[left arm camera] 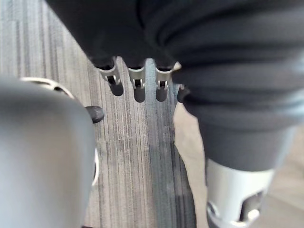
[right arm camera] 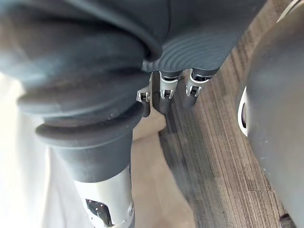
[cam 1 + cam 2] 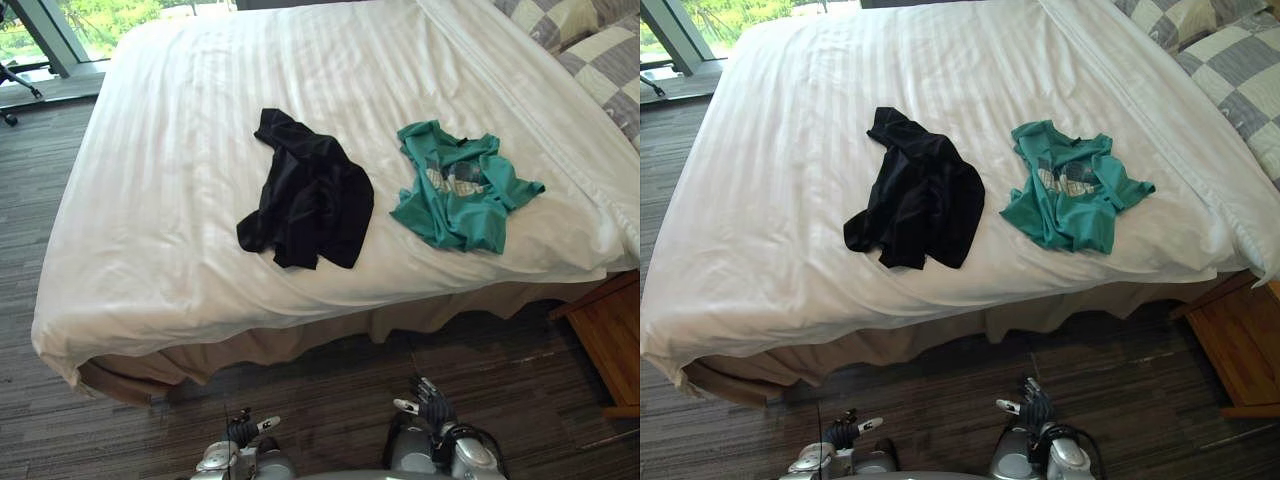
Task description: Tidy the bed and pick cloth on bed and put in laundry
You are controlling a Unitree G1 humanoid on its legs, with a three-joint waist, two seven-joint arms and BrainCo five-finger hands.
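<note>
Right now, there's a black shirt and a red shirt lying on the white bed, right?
Almost. The second one is a green shirt, not a red one, as the left eye view shows. It does lie beside the black shirt on the white bed.

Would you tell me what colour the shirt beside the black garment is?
The shirt is teal green, clearest in the left eye view.

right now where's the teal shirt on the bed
In the left eye view the teal shirt lies crumpled on the white bed, toward the robot's right, apart from the black garment on its left.
</note>
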